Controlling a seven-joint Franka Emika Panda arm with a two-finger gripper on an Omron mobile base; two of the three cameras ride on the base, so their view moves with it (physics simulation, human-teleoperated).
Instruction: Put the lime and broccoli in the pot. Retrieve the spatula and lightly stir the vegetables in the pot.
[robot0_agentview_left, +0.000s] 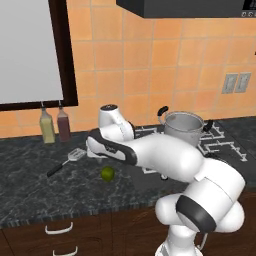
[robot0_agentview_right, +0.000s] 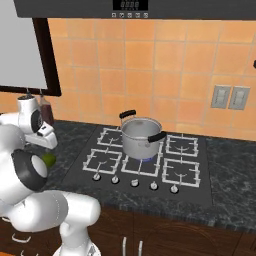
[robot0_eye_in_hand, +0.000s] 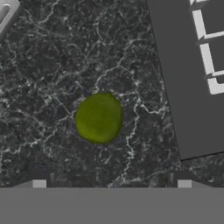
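In the left base view, the lime (robot0_agentview_left: 107, 173) sits on the dark speckled worktop (robot0_agentview_left: 30, 190), about halfway between the wall and the front edge, just left of the stove (robot0_agentview_left: 225, 145). The white arm (robot0_agentview_left: 150, 155) reaches over it from the right, and the end of the arm hides the hand here. The spatula (robot0_agentview_left: 66, 162) lies flat on the worktop to the left of the lime, apart from it, with its silvery head pointing toward the wall. Two bottles (robot0_agentview_left: 55, 125) stand at the back edge by the wall. The pot (robot0_agentview_left: 183, 128) stands on the stove at the middle burner.

In the right base view, the pot (robot0_agentview_right: 141, 137) stands in the middle of the stove (robot0_agentview_right: 145, 160), and a small blue flame shows under it. A bit of the lime (robot0_agentview_right: 49, 159) peeks out from behind the arm, on the worktop near the stove's left edge.

In the hand view, the lime (robot0_eye_in_hand: 99, 118) lies on the worktop (robot0_eye_in_hand: 43, 65) right in the middle, ahead of the hand (robot0_eye_in_hand: 112, 183). The hand is wide open and holds nothing, with one finger tip (robot0_eye_in_hand: 39, 183) to each side and not touching the fruit. A corner of the stove (robot0_eye_in_hand: 188, 87) shows on the right. The spatula's head (robot0_eye_in_hand: 6, 13) shows in the top left corner.
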